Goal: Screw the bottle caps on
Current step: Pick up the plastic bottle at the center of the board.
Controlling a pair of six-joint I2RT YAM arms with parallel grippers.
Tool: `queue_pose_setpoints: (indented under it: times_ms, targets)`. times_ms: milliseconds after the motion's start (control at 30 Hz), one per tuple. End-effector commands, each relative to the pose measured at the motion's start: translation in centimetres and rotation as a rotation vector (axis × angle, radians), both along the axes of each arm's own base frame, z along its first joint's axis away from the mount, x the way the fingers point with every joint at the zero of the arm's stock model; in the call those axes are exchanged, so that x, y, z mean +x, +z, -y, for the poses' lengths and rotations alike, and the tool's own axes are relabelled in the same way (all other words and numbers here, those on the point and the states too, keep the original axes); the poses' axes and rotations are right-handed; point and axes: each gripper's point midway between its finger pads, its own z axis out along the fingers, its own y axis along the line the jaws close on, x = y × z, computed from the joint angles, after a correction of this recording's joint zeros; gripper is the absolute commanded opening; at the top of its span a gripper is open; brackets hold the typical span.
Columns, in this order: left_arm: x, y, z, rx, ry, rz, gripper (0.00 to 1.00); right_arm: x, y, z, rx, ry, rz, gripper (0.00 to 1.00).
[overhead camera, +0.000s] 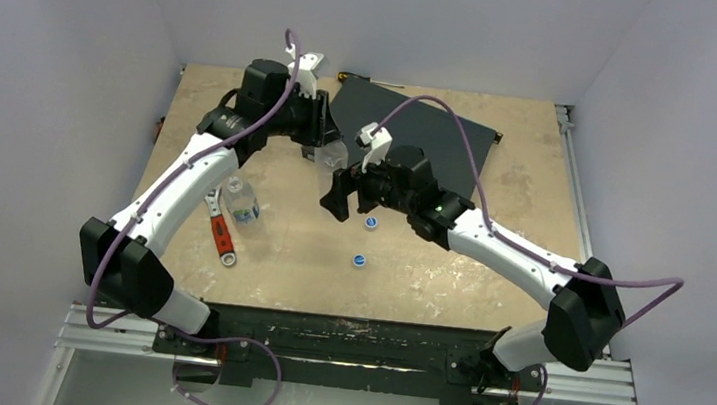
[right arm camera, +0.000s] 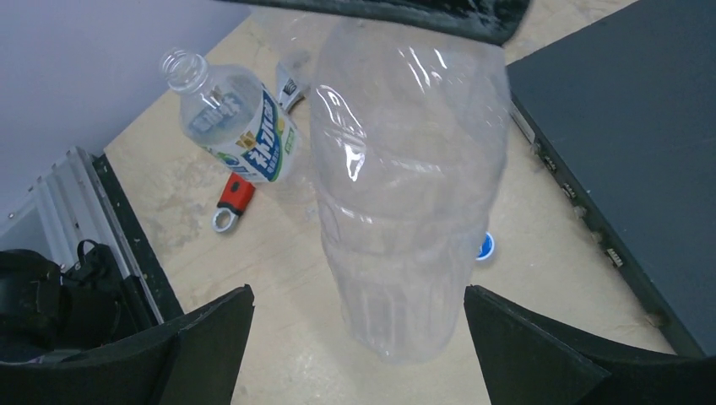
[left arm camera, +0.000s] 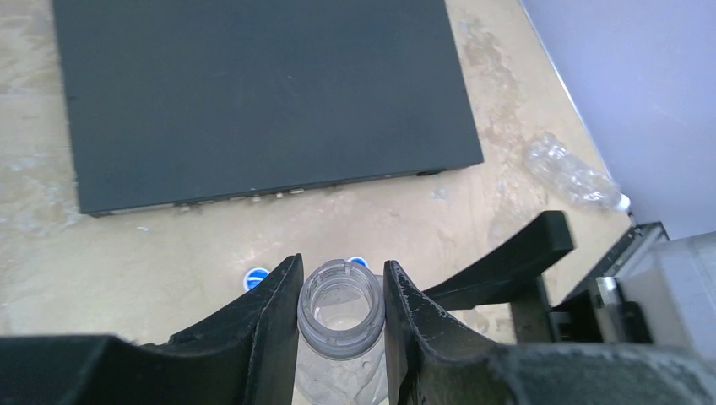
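1. Obstacle: black box [overhead camera: 442,136], 2 o'clock of the clear bottle [overhead camera: 334,155] I hold.
2. Obstacles: labelled bottle [overhead camera: 242,202], wrench [overhead camera: 221,235], 8 o'clock.
3. Free: table [overhead camera: 297,269], 6 o'clock, beside far cap [overhead camera: 370,222] and near cap [overhead camera: 359,260].

The surface [overhead camera: 426,290] looks like pale matt wood, worn and blotchy. The black box [left arm camera: 253,93] is smooth and matt. Beside the box, the bare bottle [right arm camera: 405,194] is clear, glossy, ribbed plastic. The labelled bottle [right arm camera: 241,118] wears a shiny printed wrap. Fingers [left arm camera: 409,321] of the left gripper [left arm camera: 341,274] are matt black and scuffed.
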Motion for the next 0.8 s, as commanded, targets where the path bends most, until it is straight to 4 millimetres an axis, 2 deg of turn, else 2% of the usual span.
queue_pose_setpoints:
  times_ms: [0, 333, 567, 767]
  targets:
    - [-2.1, 2.0, 2.6, -0.097, -0.098, 0.0, 0.0, 1.0, 3.0, -1.2, 0.084, -0.047, 0.086, 0.98]
    - [-3.1, 3.2, 3.8, -0.156, -0.153, 0.0, 0.0, 2.0, 0.4, -0.2, 0.06, -0.146, 0.064, 0.95]
    - [-3.4, 2.6, 2.8, -0.072, -0.156, 0.002, 0.0, 2.2, -0.6, 2.0, 0.014, -0.22, 0.087, 0.98]
    - [-4.1, 2.9, 3.4, -0.103, -0.194, -0.004, 0.0, 1.4, -1.4, 1.3, 0.008, -0.148, 0.084, 0.96]
